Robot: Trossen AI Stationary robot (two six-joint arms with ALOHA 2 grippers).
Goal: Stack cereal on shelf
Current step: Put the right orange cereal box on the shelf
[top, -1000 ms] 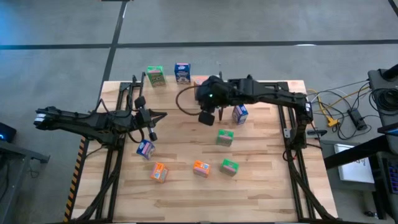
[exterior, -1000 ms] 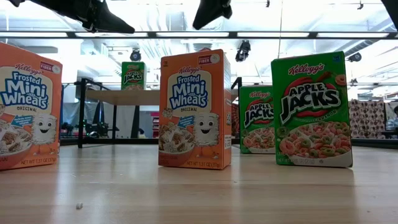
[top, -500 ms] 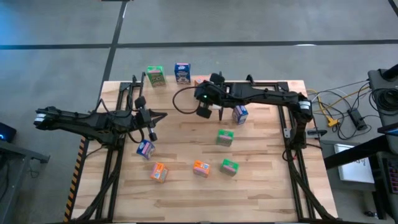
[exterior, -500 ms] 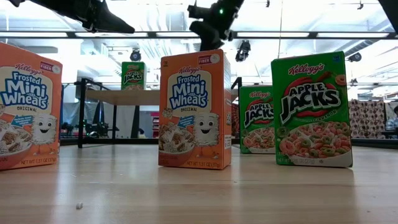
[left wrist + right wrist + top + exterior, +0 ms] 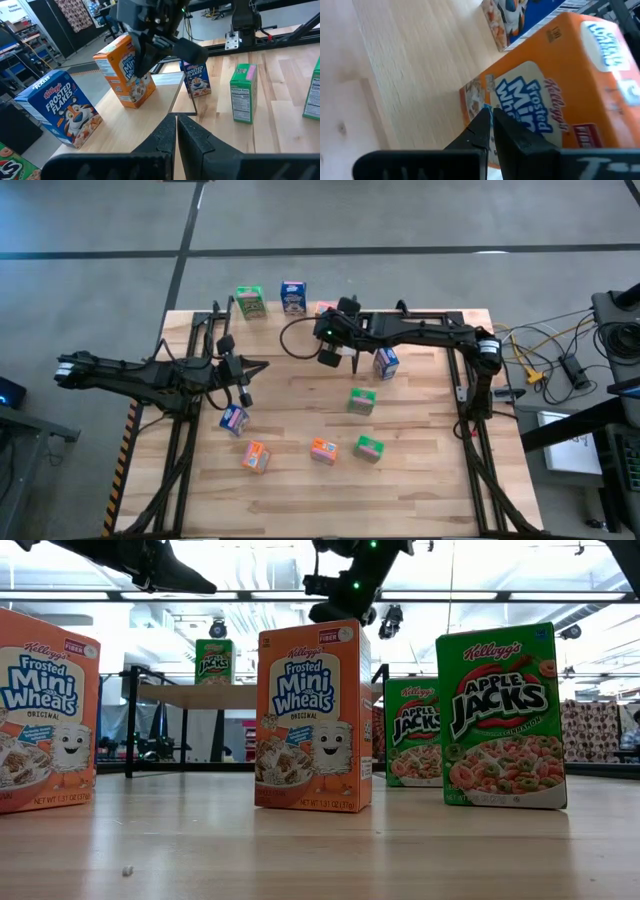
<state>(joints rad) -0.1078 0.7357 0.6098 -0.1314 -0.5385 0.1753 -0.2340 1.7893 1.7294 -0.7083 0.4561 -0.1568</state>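
Observation:
The shelf (image 5: 131, 125) stands at the table's far edge and bears a green box (image 5: 250, 302), a blue box (image 5: 293, 297) and an orange box (image 5: 127, 70), all upright on their bases. My right gripper (image 5: 326, 322) is shut and hangs slanting down at the orange box's printed front (image 5: 535, 115). My left gripper (image 5: 173, 134) is shut and empty, waiting over the table's left half (image 5: 258, 367). Several more cereal boxes stand on the tabletop. My right gripper's shut fingertips (image 5: 481, 125) stand right at the printed front of the orange box (image 5: 136, 82), coming from above and from the table's near side. I cannot tell whether they touch it. The box stands upright on the shelf.
On the tabletop stand a blue box (image 5: 385, 362), two green boxes (image 5: 362, 401) (image 5: 369, 448), two orange boxes (image 5: 323, 450) (image 5: 256, 457) and another blue box (image 5: 234, 419). Black frame rails run along the table's left and right sides.
My right gripper has come down and gone a little toward the table's far edge, closing on the orange box on the shelf, and has turned somewhat. The boxes have stayed where they were.

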